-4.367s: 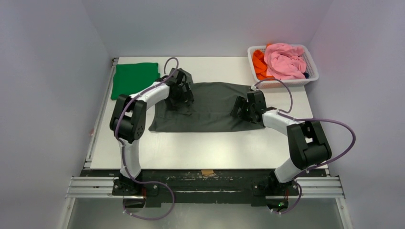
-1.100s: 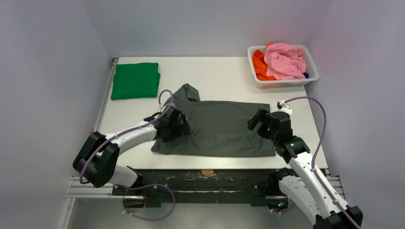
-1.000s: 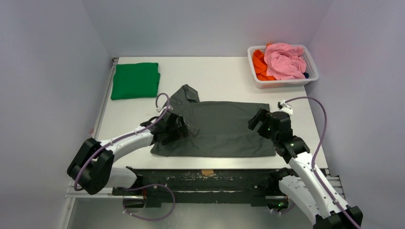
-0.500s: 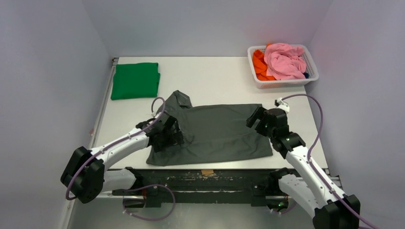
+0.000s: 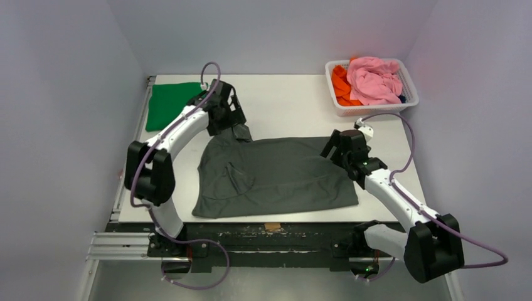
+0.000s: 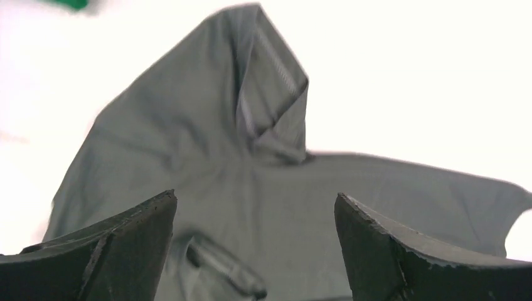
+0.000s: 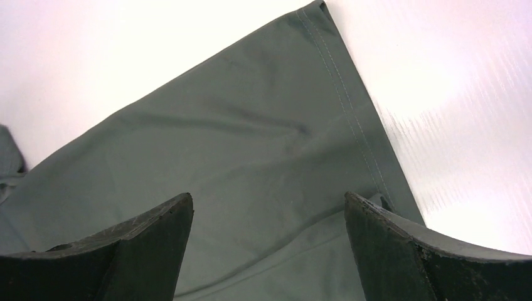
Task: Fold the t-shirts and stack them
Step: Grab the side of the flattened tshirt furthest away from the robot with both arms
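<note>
The dark charcoal-grey t-shirt (image 5: pixel 282 175) lies spread and partly folded at the middle front of the table, one sleeve (image 5: pixel 242 133) sticking out at its far left corner. My left gripper (image 5: pixel 233 125) is open and empty just above that sleeve; in the left wrist view the sleeve (image 6: pixel 270 94) and shirt lie below the left gripper (image 6: pixel 254 197). My right gripper (image 5: pixel 330 149) is open and empty over the shirt's far right corner; the right wrist view shows the hem (image 7: pixel 357 119) beyond the right gripper (image 7: pixel 268 197). The bright green shirt (image 5: pixel 164 103) lies folded at the back left.
A white mesh basket (image 5: pixel 376 110) at the back right holds a pink cloth (image 5: pixel 374 78) and an orange cloth (image 5: pixel 340 81). The left arm reaches across beside the green shirt. The table's near edge runs just below the grey shirt.
The left gripper has lifted off the shirt's left part and swung to the back, over the sleeve. The right gripper has moved slightly back. The shirt lies nearer the front than a second ago.
</note>
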Action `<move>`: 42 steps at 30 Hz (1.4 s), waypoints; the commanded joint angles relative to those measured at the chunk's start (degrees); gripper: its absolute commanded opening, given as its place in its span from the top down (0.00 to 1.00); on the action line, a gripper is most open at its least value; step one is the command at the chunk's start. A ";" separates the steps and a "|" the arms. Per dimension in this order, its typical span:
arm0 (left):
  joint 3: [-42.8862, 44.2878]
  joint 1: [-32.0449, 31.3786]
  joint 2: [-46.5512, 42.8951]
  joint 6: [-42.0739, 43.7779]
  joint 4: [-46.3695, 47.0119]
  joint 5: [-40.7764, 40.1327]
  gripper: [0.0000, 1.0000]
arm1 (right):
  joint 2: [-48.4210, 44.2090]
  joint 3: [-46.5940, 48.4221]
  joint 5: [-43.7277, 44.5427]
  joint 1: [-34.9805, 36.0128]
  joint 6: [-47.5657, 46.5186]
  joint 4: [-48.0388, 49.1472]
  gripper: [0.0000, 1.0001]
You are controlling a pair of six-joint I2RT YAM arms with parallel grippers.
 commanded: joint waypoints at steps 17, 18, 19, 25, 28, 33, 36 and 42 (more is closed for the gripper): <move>40.60 3.94 38.90 2.98 -12.59 -5.65 0.53 | 6.14 3.49 4.57 -0.38 -2.46 3.20 0.12; 41.31 3.98 39.61 2.78 -13.23 -5.23 0.55 | 6.14 3.47 4.64 -0.34 -2.48 3.20 0.12; 41.41 3.98 40.05 2.44 -13.60 -5.05 0.56 | 6.06 3.51 4.74 -0.31 -2.46 3.17 0.12; 40.78 4.16 40.52 2.18 -13.81 -4.66 0.94 | 6.20 3.43 5.61 -0.41 -2.77 3.47 0.12; 39.79 4.16 38.78 2.83 -13.62 -4.05 1.00 | 8.02 4.32 7.40 -0.90 -3.76 4.19 0.12; 33.91 4.07 31.84 3.51 -11.53 -3.42 1.00 | 18.98 13.88 11.64 -2.94 -4.85 1.38 0.12; 27.90 3.99 26.34 3.62 -9.15 -2.37 1.00 | 28.04 20.88 11.84 -4.88 -4.02 0.31 0.17; 16.74 3.54 15.56 3.27 -4.85 -1.61 1.00 | 44.84 35.17 11.24 -7.73 -3.21 -4.80 0.30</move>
